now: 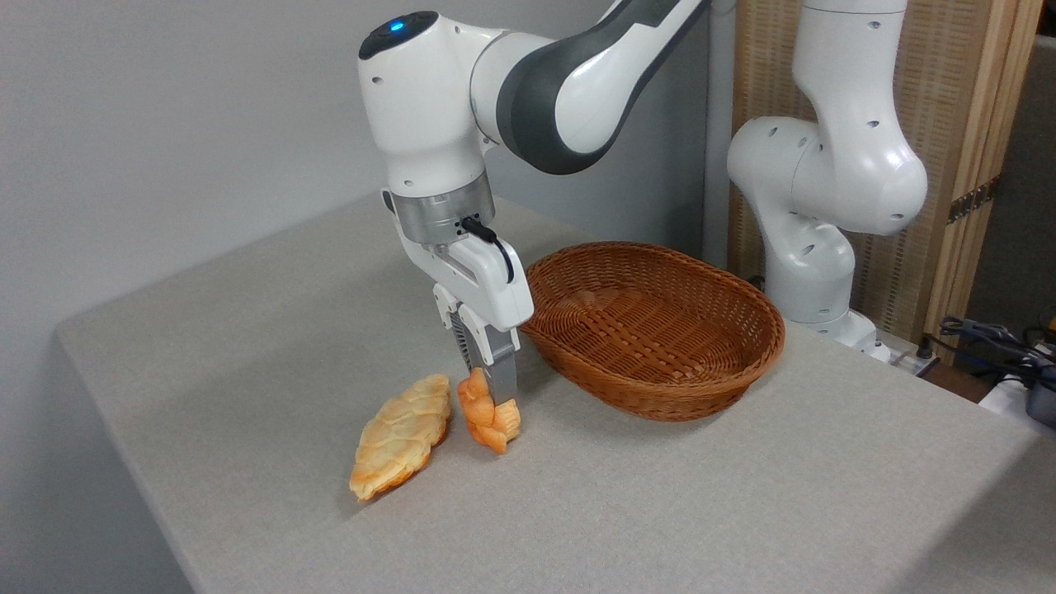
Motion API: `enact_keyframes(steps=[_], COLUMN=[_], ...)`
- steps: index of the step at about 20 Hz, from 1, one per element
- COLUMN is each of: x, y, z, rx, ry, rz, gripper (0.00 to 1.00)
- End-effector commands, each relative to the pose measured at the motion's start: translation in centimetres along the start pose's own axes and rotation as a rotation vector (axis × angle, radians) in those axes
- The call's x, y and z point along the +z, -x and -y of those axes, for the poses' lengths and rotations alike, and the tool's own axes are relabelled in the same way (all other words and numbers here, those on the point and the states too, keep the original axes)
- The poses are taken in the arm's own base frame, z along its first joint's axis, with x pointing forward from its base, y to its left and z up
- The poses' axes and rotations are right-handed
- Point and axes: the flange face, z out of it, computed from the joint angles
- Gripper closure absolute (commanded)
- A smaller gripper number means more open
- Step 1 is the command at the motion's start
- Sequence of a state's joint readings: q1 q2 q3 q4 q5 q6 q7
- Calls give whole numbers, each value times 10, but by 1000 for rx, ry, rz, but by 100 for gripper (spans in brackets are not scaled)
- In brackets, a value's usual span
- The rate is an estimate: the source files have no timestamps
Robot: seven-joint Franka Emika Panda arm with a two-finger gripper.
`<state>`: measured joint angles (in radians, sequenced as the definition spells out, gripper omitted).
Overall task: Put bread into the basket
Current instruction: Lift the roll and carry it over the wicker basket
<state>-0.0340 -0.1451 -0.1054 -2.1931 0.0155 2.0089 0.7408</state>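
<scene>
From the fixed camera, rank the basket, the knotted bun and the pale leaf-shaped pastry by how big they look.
1. wicker basket, clearly largest.
2. leaf-shaped pastry.
3. knotted bun, smallest, though the jaws hide part of it.
The basket sits farther back yet looks biggest, so the ranking is safe.

The white arm is rising from its base at three o'clock, bending over at the top edge and reaching toward nine o'clock — its wrist is turning straight down, a blue light glowing on the joint cap. The gripper [489, 396] is pointing vertically downward, hanging low at six o'clock of the wrist, its fingers [500, 367] closing in — pinching something between them.
</scene>
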Motion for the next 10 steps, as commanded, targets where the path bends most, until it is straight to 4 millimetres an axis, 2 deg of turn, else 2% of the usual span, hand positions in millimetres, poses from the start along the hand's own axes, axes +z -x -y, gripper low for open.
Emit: enact_keyframes(steps=[1,3,4,6,7,8,9,10], x=[-66,-108,-123,-137,-135,-127,-117,-104], y=[15,44,56,72,77,77,73,68], z=[-1,-14,-29,-64,-80,-97,-112,-124], rx=[-43,-58,-32,34,76,129,170,198], ry=[52,87,110,188,232,258,277,284], rz=[-28,-104,-117,-76,-54,-24,-1,38], gripper=[91,91,88,82,60,52,29,0])
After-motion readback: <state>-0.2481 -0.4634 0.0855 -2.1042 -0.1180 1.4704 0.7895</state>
